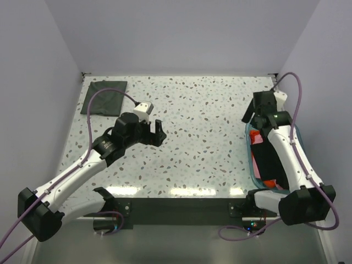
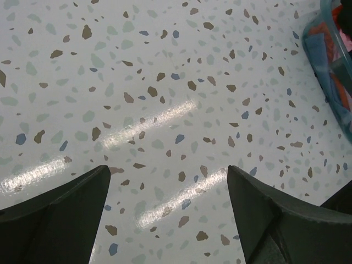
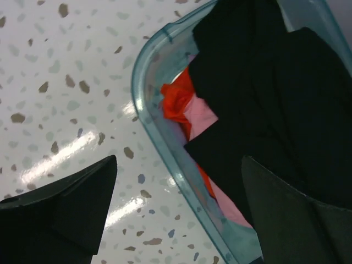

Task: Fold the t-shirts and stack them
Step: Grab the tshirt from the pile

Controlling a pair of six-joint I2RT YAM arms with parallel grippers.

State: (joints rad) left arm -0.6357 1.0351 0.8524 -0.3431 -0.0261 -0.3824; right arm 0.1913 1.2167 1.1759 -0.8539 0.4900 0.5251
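The right hand (image 3: 179, 162) hangs with its jaws wide apart and empty over the far rim of the clear teal bin (image 3: 146, 93) at the right edge of the top view. The big black t-shirt (image 3: 275, 93) lies heaped in the bin over the orange t-shirt (image 3: 176, 102) and the pink t-shirt (image 3: 201, 121). A low reach could likely pinch two layers at once or catch the rim, dragging the bin. The left hand (image 2: 169, 170), equally open and holding nothing, hovers over bare speckled worktop (image 1: 203, 137) left of centre. The dark grey t-shirt (image 1: 103, 97) lies folded in the upper left corner, well apart.
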